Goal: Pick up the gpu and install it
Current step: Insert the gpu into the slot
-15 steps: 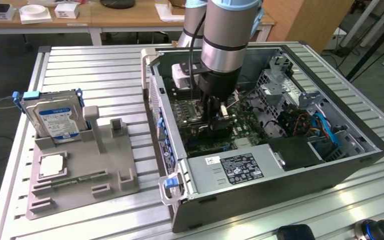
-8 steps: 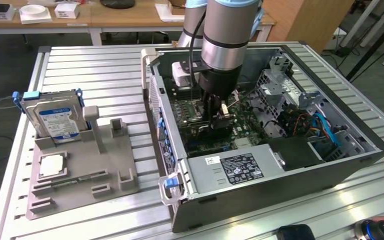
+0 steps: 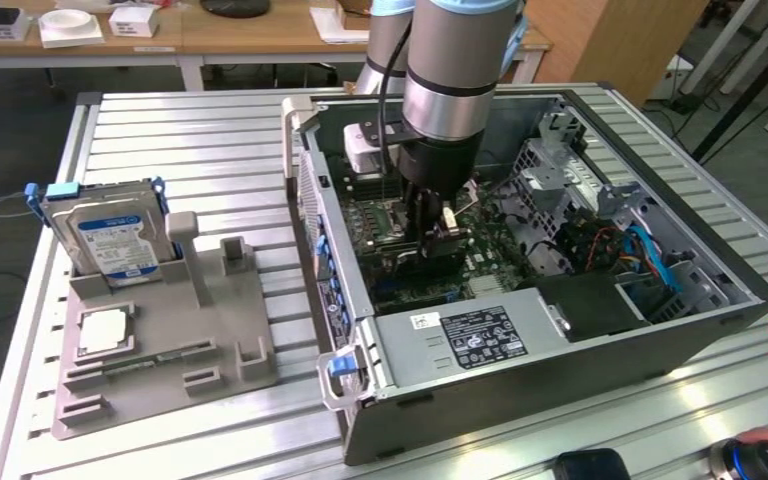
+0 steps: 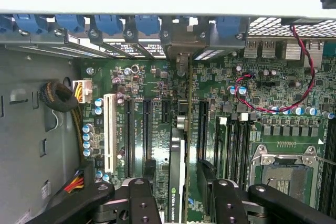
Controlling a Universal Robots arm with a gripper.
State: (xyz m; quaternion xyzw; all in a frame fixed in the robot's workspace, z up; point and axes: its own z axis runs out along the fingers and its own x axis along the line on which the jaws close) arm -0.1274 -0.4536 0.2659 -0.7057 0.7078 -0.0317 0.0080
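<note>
The gripper is part open around the gpu (image 4: 177, 179), which stands edge-on and upright on the motherboard (image 4: 273, 108), seemingly aligned with a slot toward twelve o'clock, inside the case (image 3: 704, 300)

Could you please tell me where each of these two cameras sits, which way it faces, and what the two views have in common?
Exterior view: off the arm, raised, looking down at the open grey computer case on the slatted metal table; the silver arm reaches into it.
Wrist view: on the wrist, facing down past the black gripper at the green motherboard.
Shared: the thin black gpu card, edge-on between the fingers, and the motherboard.
</note>
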